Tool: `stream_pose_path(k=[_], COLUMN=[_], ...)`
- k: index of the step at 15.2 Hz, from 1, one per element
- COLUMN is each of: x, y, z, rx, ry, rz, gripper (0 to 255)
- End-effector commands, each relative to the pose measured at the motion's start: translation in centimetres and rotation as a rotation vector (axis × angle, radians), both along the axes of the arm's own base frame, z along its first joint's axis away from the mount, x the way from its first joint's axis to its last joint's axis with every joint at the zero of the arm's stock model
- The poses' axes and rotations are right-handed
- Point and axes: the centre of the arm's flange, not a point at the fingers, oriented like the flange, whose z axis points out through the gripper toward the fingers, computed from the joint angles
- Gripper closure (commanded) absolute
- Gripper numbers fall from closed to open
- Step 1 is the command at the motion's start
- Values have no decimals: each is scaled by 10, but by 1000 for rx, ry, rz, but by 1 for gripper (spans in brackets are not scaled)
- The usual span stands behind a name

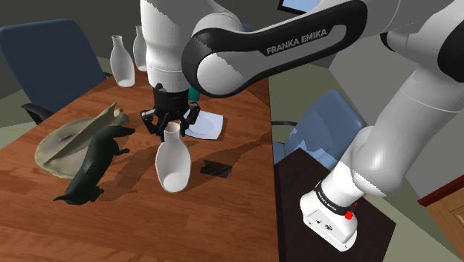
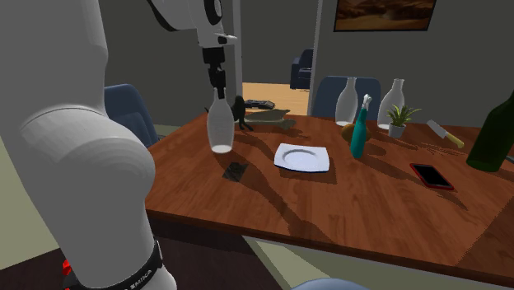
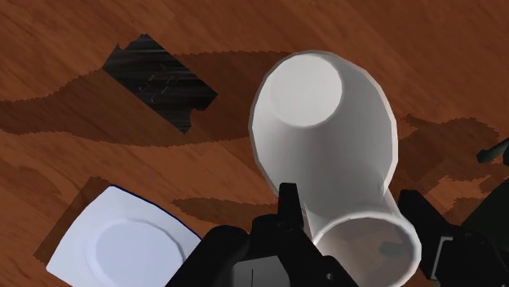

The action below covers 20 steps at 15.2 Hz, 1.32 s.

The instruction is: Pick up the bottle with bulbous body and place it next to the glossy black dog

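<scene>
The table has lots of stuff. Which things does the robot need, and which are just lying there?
Needed: white bulbous bottle, between the black gripper's open fingers; glossy black dog figure.
Lying about: white square plate; teal bottle; dark green bottle; small potted plant.

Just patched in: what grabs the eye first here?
The white bottle stands with its neck between the open jaws, on the wooden table, mid-frame in the shoulder view. The glossy black dog stands to its left there, beside a tan dish.
</scene>
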Motion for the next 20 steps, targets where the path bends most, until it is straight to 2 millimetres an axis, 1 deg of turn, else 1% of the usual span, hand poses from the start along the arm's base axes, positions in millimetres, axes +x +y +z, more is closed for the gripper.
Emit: stream_pose_path(k=[1, 5, 6, 11, 14, 15, 20], x=[0, 0, 0, 0, -2, -3, -3], y=[0, 0, 0, 0, 1, 2, 2], z=[-1, -1, -1, -1, 39, 49, 49], rx=[1, 1, 1, 1, 1, 1, 1], ry=[-1, -1, -1, -1, -1, -1, -1], rz=[0, 0, 0, 0, 0, 0, 0], gripper=[255, 255, 0, 0, 0, 0, 0])
